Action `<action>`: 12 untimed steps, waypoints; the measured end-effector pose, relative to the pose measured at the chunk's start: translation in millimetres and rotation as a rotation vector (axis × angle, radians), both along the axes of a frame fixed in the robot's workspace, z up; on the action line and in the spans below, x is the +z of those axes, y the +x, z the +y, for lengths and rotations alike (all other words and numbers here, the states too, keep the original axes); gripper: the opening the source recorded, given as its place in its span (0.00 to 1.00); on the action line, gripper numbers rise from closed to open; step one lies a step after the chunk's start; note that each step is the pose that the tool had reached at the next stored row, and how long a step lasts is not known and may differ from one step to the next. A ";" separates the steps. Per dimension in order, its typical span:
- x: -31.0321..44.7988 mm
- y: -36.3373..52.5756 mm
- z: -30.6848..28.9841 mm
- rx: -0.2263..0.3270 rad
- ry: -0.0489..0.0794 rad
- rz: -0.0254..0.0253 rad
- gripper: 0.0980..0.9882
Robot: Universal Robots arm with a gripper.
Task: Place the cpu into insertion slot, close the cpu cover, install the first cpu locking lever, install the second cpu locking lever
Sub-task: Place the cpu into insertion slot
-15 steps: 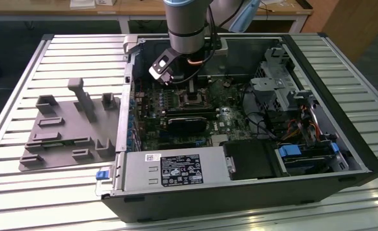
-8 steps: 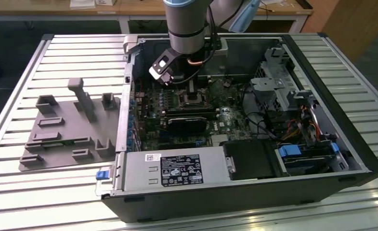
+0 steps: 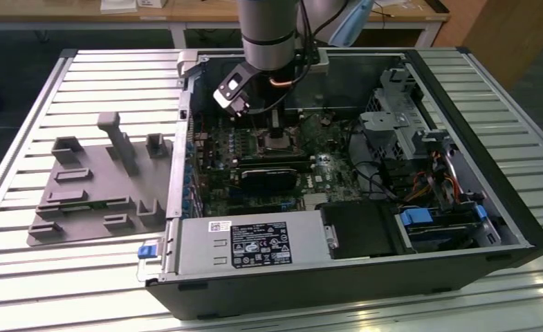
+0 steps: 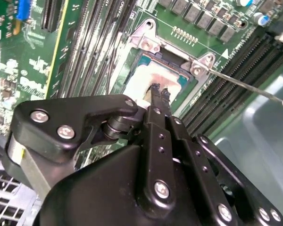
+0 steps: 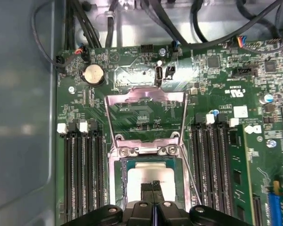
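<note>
**Cpu right under my tips, cover open beyond it**

My gripper [image 4: 158, 89] has its 2 fingers pressed together and grips nothing. The tips sit on or just above the cpu [image 5: 141, 173]; I cannot tell which. The cpu lies flat in the insertion slot [image 5: 124, 181], square to the rim. Past the slot the cpu cover [image 5: 146, 96] stands open, hinged at the slot's far edge from me. 2 locking levers jut out free. Memory slots [image 5: 82, 174] flank 2 sides, but the room above looks clear.

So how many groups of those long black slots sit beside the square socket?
2. One bank of long black slots lies beside the metal-rimmed square insertion slot, the other bank on its opposite side; more may be hidden.
</note>
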State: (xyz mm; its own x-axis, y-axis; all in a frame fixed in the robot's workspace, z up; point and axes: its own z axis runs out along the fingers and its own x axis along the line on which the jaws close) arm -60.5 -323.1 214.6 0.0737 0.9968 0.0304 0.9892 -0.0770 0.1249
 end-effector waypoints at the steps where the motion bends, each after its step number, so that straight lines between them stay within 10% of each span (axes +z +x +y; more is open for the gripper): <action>1: 2.6 0.0 0.0 0.000 0.000 -0.0002 0.01; 12: 37.7 0.0 0.0 0.000 0.000 -0.0072 0.01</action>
